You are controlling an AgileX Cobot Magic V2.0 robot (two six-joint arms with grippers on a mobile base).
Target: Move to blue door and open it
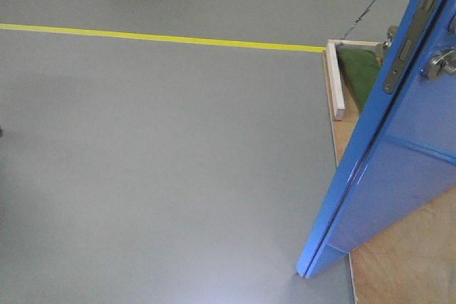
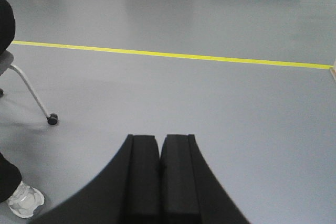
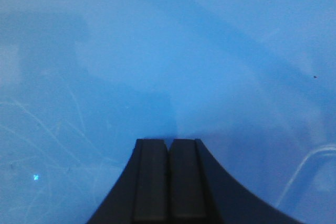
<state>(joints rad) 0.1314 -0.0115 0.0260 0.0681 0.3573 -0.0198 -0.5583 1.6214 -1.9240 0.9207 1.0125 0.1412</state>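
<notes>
The blue door (image 1: 399, 176) is seen standing ajar, and its glossy face is met just ahead of the right gripper (image 3: 169, 144), whose jaws are pressed together on nothing. Contact with the door cannot be told. The left gripper (image 2: 159, 140), jaws likewise closed, is held over the grey floor (image 2: 236, 103) left of the door.

A smooth grey floor (image 1: 157, 176) carries a yellow tape line (image 1: 164, 38) running left to right on the far side. A plywood board (image 1: 406, 261) lies at right.
</notes>
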